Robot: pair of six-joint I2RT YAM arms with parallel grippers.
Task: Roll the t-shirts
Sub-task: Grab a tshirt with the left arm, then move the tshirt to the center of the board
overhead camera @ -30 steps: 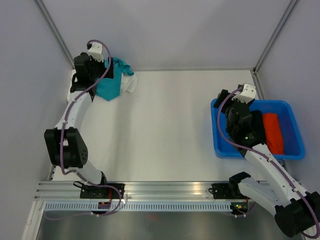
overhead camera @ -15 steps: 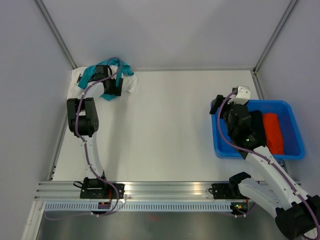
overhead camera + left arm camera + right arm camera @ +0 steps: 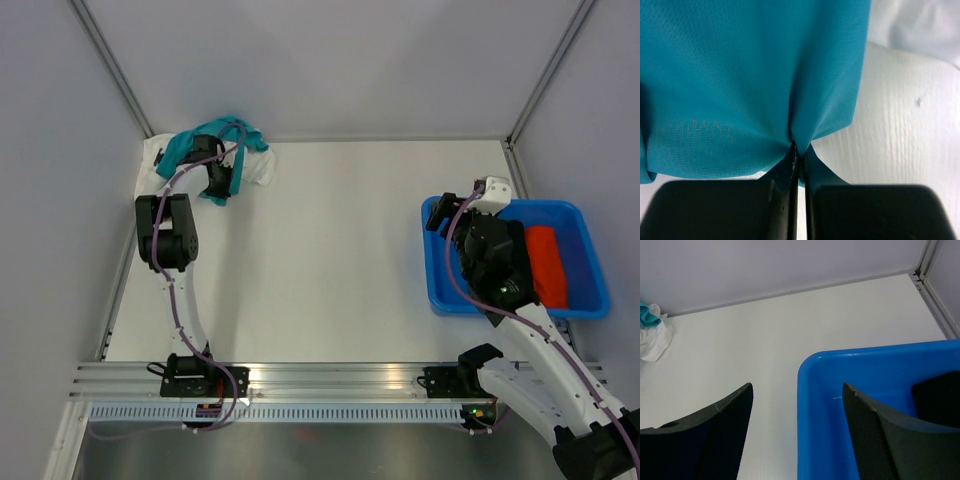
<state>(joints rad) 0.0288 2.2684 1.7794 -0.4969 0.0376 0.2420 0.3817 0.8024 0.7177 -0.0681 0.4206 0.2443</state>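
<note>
The teal t-shirt (image 3: 240, 133) lies bunched in the far left corner of the table, on top of a white t-shirt (image 3: 262, 172). My left gripper (image 3: 217, 184) is down on that pile. In the left wrist view it (image 3: 797, 150) is shut on a pinched fold of the teal t-shirt (image 3: 740, 75), and the white t-shirt (image 3: 920, 25) shows at the upper right. My right gripper (image 3: 442, 212) hangs open over the far left corner of the blue bin (image 3: 840, 435), nothing between its fingers (image 3: 715, 430). From there the teal t-shirt (image 3: 646, 314) and the white t-shirt (image 3: 657, 342) look small and far off.
The blue bin (image 3: 590, 303) stands at the table's right edge and holds a red roll (image 3: 546, 265) and a dark item (image 3: 940, 395). Grey walls with metal corner posts close in the table on three sides. The arms' base rail runs along the near edge.
My left arm has changed pose by the corner pile, and its jaws have gone from open to shut on the teal fabric. My right gripper has shifted slightly over the bin's corner.
</note>
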